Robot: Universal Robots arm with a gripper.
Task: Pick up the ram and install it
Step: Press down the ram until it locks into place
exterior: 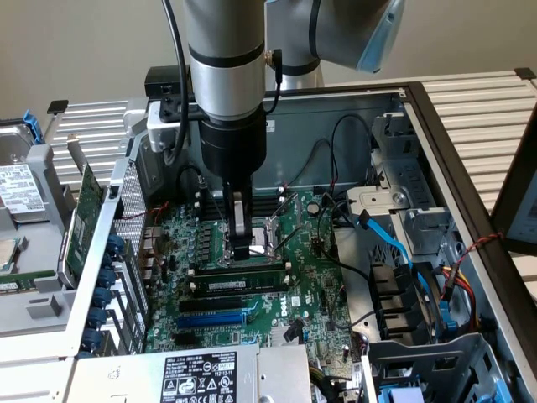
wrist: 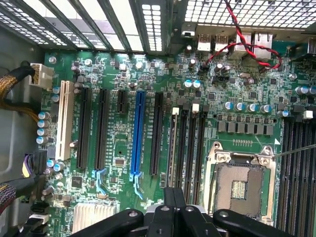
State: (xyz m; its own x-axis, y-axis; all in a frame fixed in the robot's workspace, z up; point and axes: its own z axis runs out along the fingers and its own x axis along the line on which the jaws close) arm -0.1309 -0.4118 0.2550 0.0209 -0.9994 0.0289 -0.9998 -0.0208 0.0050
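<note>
- Exterior view: hand (exterior: 242, 245) down inside the open computer case (exterior: 436, 134), fingers together, not touching the ram (exterior: 243, 273) lying along a black memory slot (exterior: 239, 288) beside the CPU socket (exterior: 281, 231).
- Risk, as a judgement: uneven pressure, one end left unseated or the stick tilted.
- Wrist view: hand (wrist: 174, 207) directly over the ram (wrist: 174, 148), seen edge-on in its slot, near the blue slot (wrist: 137, 133).

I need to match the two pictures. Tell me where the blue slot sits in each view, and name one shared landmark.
Exterior view: the blue slot lies low on the green board, next to the labelled metal box.
Wrist view: the blue slot stands between black slots, mid-board.
Shared landmark: the square metal processor socket.
</note>
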